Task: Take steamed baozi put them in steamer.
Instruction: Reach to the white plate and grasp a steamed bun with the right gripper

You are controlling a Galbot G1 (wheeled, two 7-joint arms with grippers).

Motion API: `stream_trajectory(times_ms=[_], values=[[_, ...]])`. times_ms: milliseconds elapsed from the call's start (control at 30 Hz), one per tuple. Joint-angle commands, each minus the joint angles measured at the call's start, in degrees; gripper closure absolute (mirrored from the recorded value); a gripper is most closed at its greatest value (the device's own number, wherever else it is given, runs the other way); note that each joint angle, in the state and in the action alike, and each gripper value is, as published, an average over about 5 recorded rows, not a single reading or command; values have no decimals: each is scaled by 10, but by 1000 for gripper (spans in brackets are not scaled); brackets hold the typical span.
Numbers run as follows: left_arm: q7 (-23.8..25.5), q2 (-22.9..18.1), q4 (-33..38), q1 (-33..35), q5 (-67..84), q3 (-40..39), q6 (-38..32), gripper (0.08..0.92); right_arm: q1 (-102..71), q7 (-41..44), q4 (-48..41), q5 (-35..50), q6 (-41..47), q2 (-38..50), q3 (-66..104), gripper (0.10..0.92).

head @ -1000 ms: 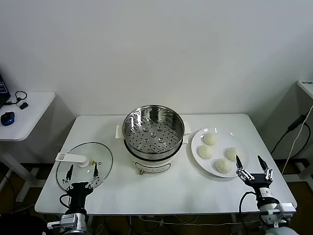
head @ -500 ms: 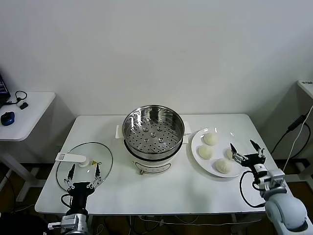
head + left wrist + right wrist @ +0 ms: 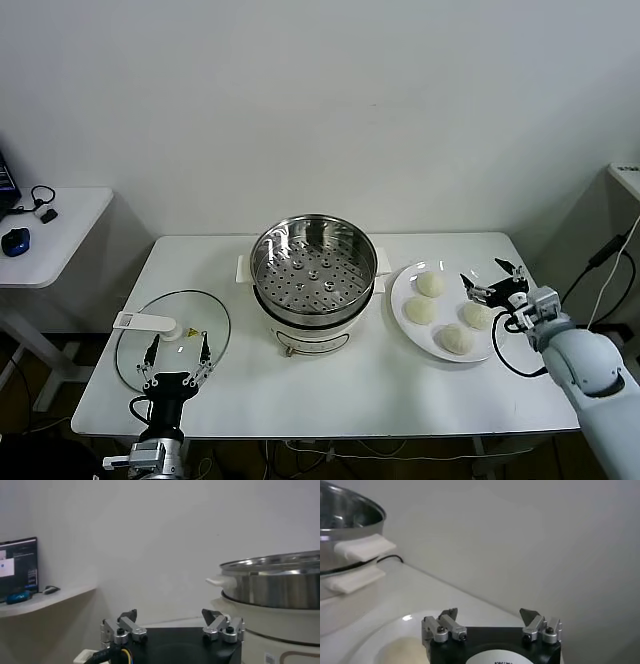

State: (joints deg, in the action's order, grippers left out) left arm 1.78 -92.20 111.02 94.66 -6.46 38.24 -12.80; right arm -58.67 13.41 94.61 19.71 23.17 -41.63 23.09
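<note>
Right claw [image 3: 492, 279] gapes over pleated cream baozi [image 3: 478, 315].

Polished, mirror-bright stainless steel on steamer [image 3: 314, 270], perforated tray inside. Matt, soft dough on baozi [image 3: 421, 311]. Glossy white plate [image 3: 405, 290]. Clear glass lid [image 3: 172, 340]. Smooth matt white counter [image 3: 330, 385].

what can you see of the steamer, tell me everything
The steamer is a round, shiny stainless-steel pot on a white base, standing upright near the middle of the white table. A perforated steel tray sits inside, holding nothing. Small white handles stick out on both sides. It is uncovered; no gripper touches it. The left wrist view shows its rim and a handle side-on.
</note>
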Motion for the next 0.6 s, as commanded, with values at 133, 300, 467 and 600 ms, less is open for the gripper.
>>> stream_trajectory(times_ms=[133, 300, 467, 600], values=[[6, -2, -5, -1, -6, -2, -5, 177, 217, 128, -85, 7, 28, 113, -201, 203], [8, 0, -6, -1, -7, -4, -7, 177, 311, 181, -110, 8, 26, 136, -304, 203], [10, 2, -10, -2, -14, -10, -11, 177, 400, 244, -121, -1, 4, 160, -417, 203], [11, 1, -18, -3, -22, -17, -16, 177, 507, 290, -145, -7, -19, 161, -528, 203]])
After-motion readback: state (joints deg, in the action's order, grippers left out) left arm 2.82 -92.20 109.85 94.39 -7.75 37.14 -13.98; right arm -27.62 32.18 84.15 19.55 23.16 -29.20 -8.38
